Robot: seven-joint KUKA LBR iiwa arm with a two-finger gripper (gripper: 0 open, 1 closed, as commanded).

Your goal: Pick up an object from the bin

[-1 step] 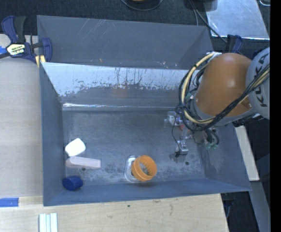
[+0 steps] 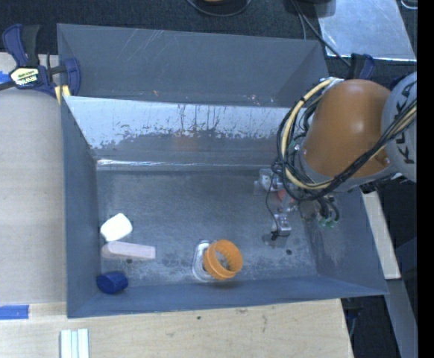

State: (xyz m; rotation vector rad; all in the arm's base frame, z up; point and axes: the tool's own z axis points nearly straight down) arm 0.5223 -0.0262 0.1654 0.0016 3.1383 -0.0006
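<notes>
Nearest the front wall of the bin (image 2: 79, 200), well left of the orange ring (image 2: 223, 259), lay a small blue lump (image 2: 112, 283). The ring itself sat by the front wall, propped against a white piece (image 2: 200, 263) just at its left side. Left of the ring and a little farther back lay a pale pink bar (image 2: 130, 251), and touching it from behind, a white block (image 2: 116, 227). Right of the ring and farther back, the fingers (image 2: 280, 233) hung over bare floor, near the ring but apart from it, with nothing seen in them; whether they stood apart or together could not be told. The ring was the closest thing to them and seemed the likely pick. It looked light, stiff and hollow, perhaps a little slick. A grip across its wall, one finger inside the hole and one outside, would probably suit best, though the white piece might come up with it
</notes>
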